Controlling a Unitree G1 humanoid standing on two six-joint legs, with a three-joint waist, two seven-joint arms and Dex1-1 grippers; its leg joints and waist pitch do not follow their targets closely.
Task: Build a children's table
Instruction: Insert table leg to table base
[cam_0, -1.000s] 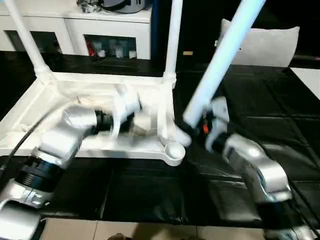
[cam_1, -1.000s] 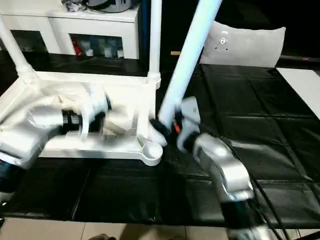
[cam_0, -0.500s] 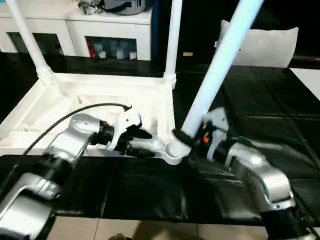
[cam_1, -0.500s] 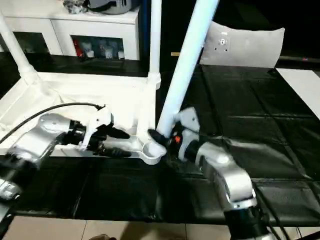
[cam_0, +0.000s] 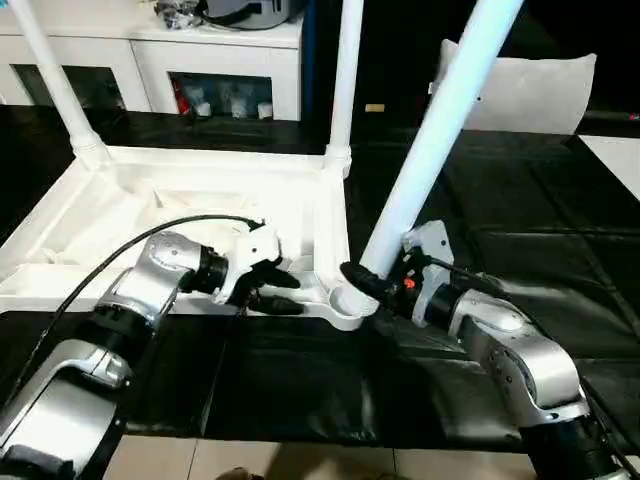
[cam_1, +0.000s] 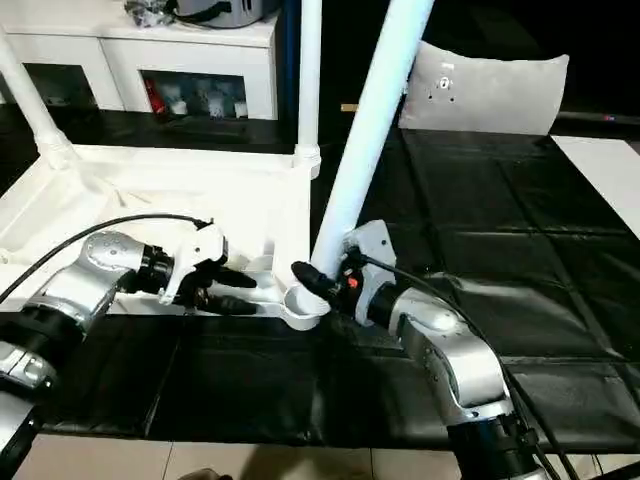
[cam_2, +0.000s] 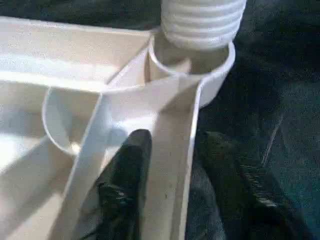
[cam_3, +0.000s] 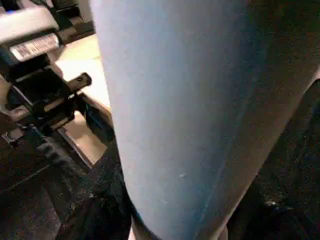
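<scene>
The children's table top (cam_0: 120, 200) lies upside down on a black mat. Two white legs (cam_0: 348, 70) (cam_0: 55, 85) stand in its far corners. My right gripper (cam_0: 375, 275) is shut on a third leg (cam_0: 440, 110), which leans to the right. That leg's ribbed end (cam_2: 202, 25) sits at the mouth of the near right corner socket (cam_0: 345, 300). My left gripper (cam_0: 285, 292) is open astride the top's near rim beside that socket. One of its fingers (cam_2: 125, 185) is inside the rim wall and the other finger (cam_2: 240, 175) is outside it.
A white cabinet (cam_0: 150, 60) with glass doors stands behind the table top. A grey-white pillow (cam_0: 530, 90) lies at the back right. The black mat (cam_0: 520, 220) runs to the right, with pale floor past its near edge and far right corner.
My left gripper has swung to the near rim beside the corner socket, and its fingers have drawn closer together. My right gripper has brought the leg's lower end left onto that socket.
</scene>
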